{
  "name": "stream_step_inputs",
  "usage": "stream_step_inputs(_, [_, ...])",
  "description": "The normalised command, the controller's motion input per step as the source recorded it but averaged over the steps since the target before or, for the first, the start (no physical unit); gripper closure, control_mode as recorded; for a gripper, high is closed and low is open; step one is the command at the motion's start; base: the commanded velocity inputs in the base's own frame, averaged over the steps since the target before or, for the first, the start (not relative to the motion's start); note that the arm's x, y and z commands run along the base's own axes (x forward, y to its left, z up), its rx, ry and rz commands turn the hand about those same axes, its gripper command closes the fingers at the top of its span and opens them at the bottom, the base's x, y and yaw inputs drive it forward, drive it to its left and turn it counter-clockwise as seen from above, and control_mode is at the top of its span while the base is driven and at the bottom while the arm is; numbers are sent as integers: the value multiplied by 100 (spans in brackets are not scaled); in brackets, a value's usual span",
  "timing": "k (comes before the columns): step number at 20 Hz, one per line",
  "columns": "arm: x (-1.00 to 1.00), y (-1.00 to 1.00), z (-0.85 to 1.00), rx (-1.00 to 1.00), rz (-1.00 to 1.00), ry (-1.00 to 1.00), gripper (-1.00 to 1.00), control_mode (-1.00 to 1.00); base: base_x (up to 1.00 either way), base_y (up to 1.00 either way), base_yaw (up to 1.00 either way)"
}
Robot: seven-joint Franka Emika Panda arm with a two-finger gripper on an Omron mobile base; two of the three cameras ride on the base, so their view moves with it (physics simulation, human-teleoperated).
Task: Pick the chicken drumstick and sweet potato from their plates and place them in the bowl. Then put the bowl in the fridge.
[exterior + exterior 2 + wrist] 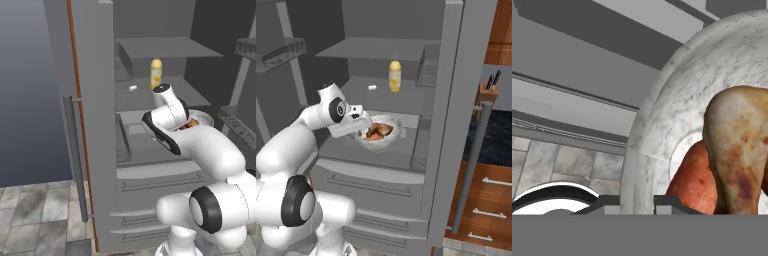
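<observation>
Clamped on the rim of the bowl [378, 134], the gripper [362, 125] holds it level over a middle shelf of the open fridge [406, 100], presumably so the drumstick [737, 150] and sweet potato [694, 180], plain in the hand view, stay inside, while the right base view adds a yellow bottle [395, 76] behind.

The bowl [662, 110] looks like pale veined marble, smooth and matt; the drumstick [737, 150] has mottled, browned skin; the fridge [451, 100] is dull grey steel with a brushed bar handle [472, 165]
</observation>
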Motion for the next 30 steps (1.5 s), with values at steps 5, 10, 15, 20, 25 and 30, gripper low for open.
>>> stream_step_inputs(5, [0, 0, 0, 0, 0, 0, 100, 100, 19, -22, -12])
stream_step_inputs(10, [0, 0, 0, 0, 0, 0, 100, 100, 5, -7, -3])
stream_step_inputs(15, [0, 0, 0, 0, 0, 0, 100, 100, 0, 0, 0])
stream_step_inputs(20, [0, 0, 0, 0, 0, 0, 100, 100, 0, 0, 0])
stream_step_inputs(25, [0, 0, 0, 0, 0, 0, 100, -100, 0, 0, 0])
stream_step_inputs(30, [0, 0, 0, 0, 0, 0, 100, -100, 0, 0, 0])
